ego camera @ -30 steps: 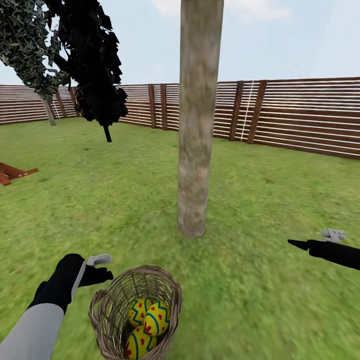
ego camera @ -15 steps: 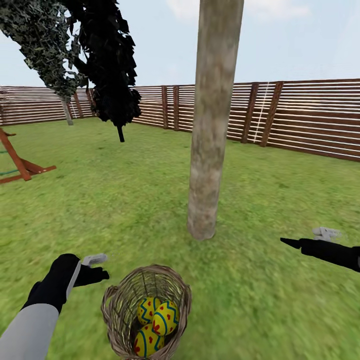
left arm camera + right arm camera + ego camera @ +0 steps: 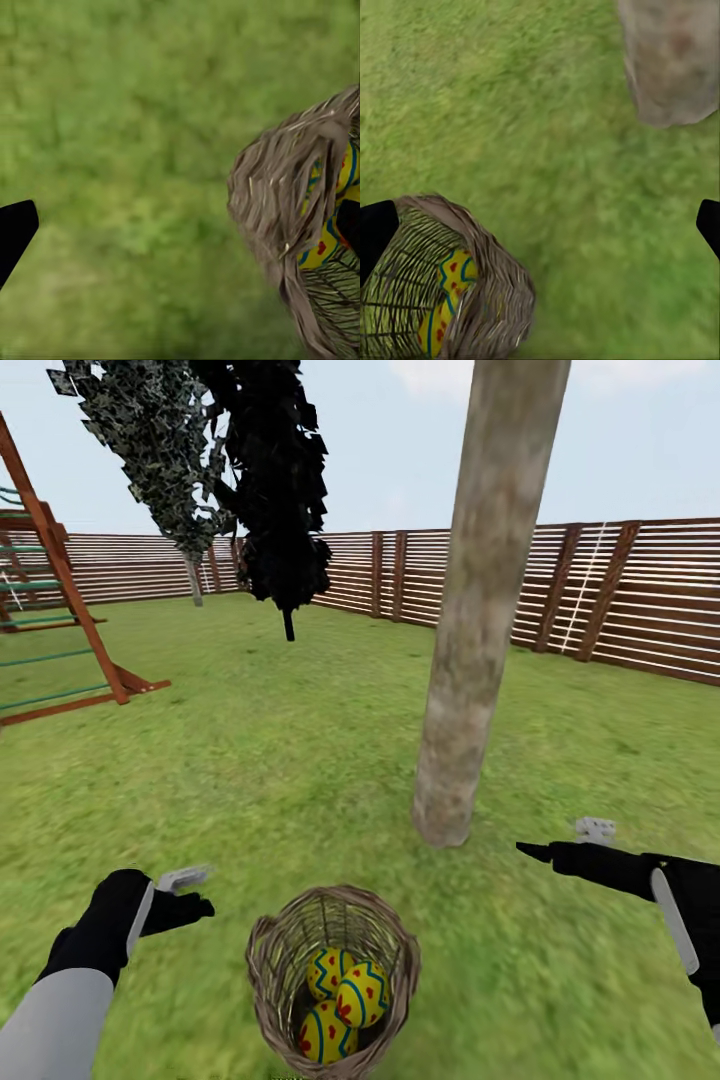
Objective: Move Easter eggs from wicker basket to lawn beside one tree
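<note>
The wicker basket (image 3: 333,980) stands on the lawn (image 3: 250,760) close in front of me, with three yellow Easter eggs (image 3: 345,1000) lying inside it. Just beyond it rises the pale trunk of the tree (image 3: 470,660). My left gripper (image 3: 192,893) hovers open to the left of the basket, nothing between its fingers. My right gripper (image 3: 562,842) hangs open to the right, level with the trunk's foot. The left wrist view has the basket's rim (image 3: 289,202) with eggs (image 3: 330,240) behind it. The right wrist view looks down on the basket (image 3: 480,277), two eggs (image 3: 444,304) and the trunk's base (image 3: 671,60).
A brown slatted fence (image 3: 620,595) closes the garden at the back. A wooden play set (image 3: 60,610) stands at the left. Two dark conifers (image 3: 270,490) grow behind the trunk to the left. Grass lies all around the trunk's foot.
The whole picture has slid to the right, so the camera has turned left; the play set has come into view. Both grippers stay open and the right one has come closer to the basket.
</note>
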You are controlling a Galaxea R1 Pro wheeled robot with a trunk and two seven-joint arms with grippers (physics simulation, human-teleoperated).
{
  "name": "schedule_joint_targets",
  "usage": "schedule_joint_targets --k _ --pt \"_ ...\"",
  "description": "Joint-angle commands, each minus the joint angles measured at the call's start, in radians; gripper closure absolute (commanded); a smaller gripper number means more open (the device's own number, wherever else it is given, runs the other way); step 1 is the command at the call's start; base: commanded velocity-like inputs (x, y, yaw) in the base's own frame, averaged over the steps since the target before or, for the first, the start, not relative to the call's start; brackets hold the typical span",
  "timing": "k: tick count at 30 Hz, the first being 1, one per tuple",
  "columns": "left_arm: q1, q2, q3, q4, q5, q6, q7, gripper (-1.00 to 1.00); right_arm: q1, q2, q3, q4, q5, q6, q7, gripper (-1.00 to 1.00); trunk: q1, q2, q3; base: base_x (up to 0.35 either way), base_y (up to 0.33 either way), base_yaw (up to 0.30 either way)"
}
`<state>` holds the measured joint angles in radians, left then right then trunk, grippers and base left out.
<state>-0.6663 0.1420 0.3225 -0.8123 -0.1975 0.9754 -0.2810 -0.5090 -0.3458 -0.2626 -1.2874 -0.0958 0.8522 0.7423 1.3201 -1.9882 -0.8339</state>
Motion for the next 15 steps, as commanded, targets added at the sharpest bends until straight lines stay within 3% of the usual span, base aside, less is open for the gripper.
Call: schedule_joint_targets --k 1,5,8,11,15 --pt "-0.001 0.000 0.005 -0.002 -0.010 0.002 -0.010 -1.00 0.000 0.002 0.005 0.000 -0.010 0.008 -0.004 -1.00 0.000 0.000 -0.001 0.000 0.000 0.291" --pt "0.003 0.006 0.063 -0.088 0.003 0.002 -0.058 -1.00 0.000 0.056 0.042 0.001 -0.008 0.008 -0.057 -1.00 0.000 0.000 -0.002 0.000 0.000 0.291" --pt "0.015 0.033 0.132 -0.140 0.009 0.016 -0.167 -1.00 0.000 0.113 0.101 0.001 -0.010 0.008 -0.169 -1.00 0.000 0.000 -0.003 0.000 0.000 0.291" --pt "0.018 0.048 0.151 -0.148 0.009 0.020 -0.267 -1.00 0.000 0.184 0.184 -0.002 -0.009 0.008 -0.275 -1.00 0.000 0.000 -0.004 0.000 0.000 0.291" --pt "0.020 0.051 0.156 -0.148 0.009 0.021 -0.341 -1.00 0.000 0.273 0.254 -0.001 -0.009 0.008 -0.416 -1.00 0.000 0.000 -0.006 0.000 0.000 0.291"
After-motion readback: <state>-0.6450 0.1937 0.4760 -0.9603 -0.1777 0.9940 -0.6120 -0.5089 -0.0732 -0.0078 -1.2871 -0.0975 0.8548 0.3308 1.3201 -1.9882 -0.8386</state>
